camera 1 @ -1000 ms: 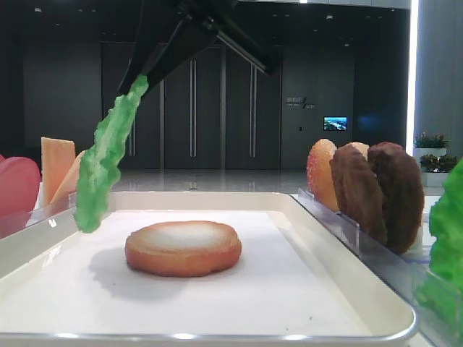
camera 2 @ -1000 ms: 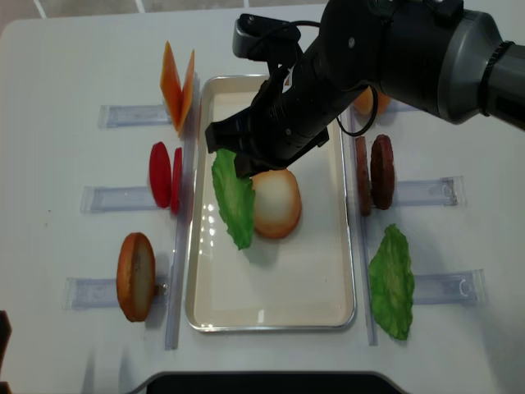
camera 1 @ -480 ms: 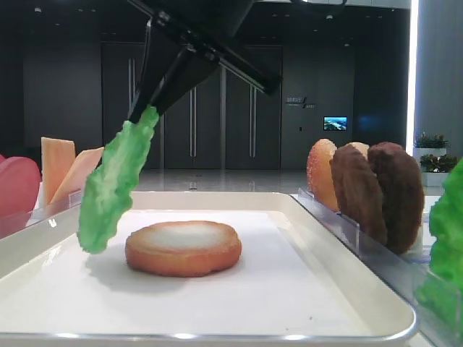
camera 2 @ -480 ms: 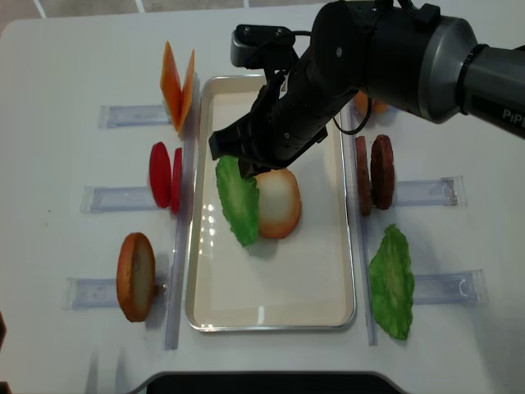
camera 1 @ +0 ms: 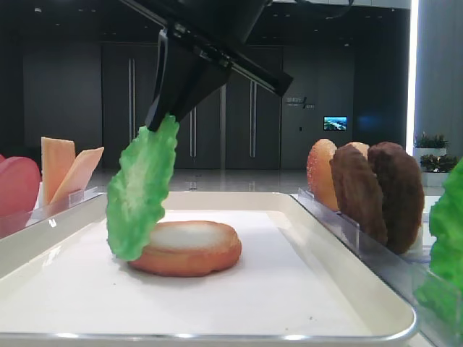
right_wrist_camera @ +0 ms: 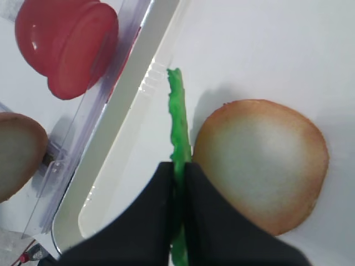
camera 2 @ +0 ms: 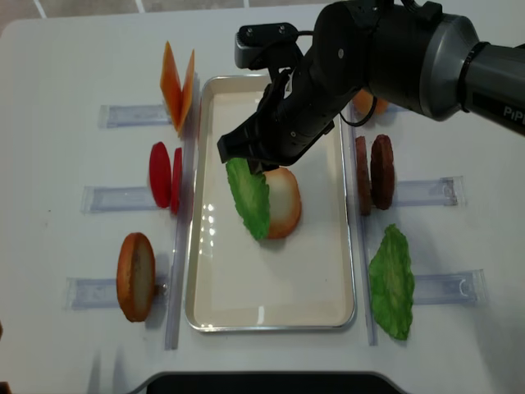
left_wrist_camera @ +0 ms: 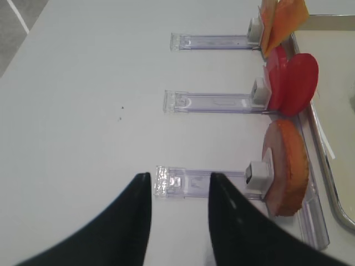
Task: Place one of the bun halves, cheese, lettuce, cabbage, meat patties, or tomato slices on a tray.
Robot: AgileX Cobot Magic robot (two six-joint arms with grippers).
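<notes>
My right gripper [camera 2: 250, 160] is shut on the top of a bright green lettuce leaf [camera 2: 248, 197], which hangs down over the off-white tray [camera 2: 328, 279]. The leaf's lower end [camera 1: 137, 217] lies over the left edge of a bun half [camera 1: 192, 247] that sits flat on the tray's liner. In the right wrist view the lettuce [right_wrist_camera: 178, 127] runs edge-on out of the closed fingers, right beside the bun half [right_wrist_camera: 260, 160]. My left gripper [left_wrist_camera: 177, 180] is open over bare table, holding nothing, near a clear holder with an upright bun half [left_wrist_camera: 285, 166].
Left of the tray stand cheese slices [camera 2: 179, 82], tomato slices [camera 2: 164, 174] and a bun half [camera 2: 135, 275] in clear holders. To the right are meat patties [camera 2: 373, 172], another lettuce leaf [camera 2: 391, 283] and a bun half [camera 2: 369, 103] partly behind the arm.
The right gripper has carried the lettuce rightwards from the tray's left side. The leaf has swung round to hang at the bun half's left edge.
</notes>
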